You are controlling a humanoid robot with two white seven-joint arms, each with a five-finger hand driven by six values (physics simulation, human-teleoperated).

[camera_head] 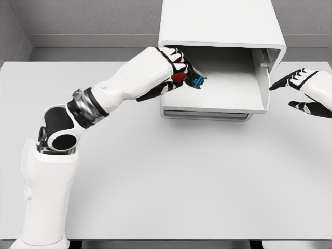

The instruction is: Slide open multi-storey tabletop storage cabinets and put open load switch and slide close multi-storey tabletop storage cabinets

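Nearest the camera, the left arm (57, 155) is rising from the lower left corner and reaching diagonally up and to the right across the pale grey table (171, 187). At its end, the left hand (174, 72) is curling its fingers around the load switch (185, 78), a small object showing red under the palm and blue at the tip, and is holding it just over the left edge of the pulled-out drawer (228, 85). That drawer is standing slid open from the white storage cabinet (220, 26), which is sitting at the far middle of the table against the grey wall; its flat white tray is showing bare to the right of the hand. A lower drawer front (205, 114) is sitting flush beneath it. Further right, just beside the open drawer's right corner but not touching it, the right hand (306, 91) is coming in from the right edge with its black-tipped fingers spread and relaxed, grasping nothing.
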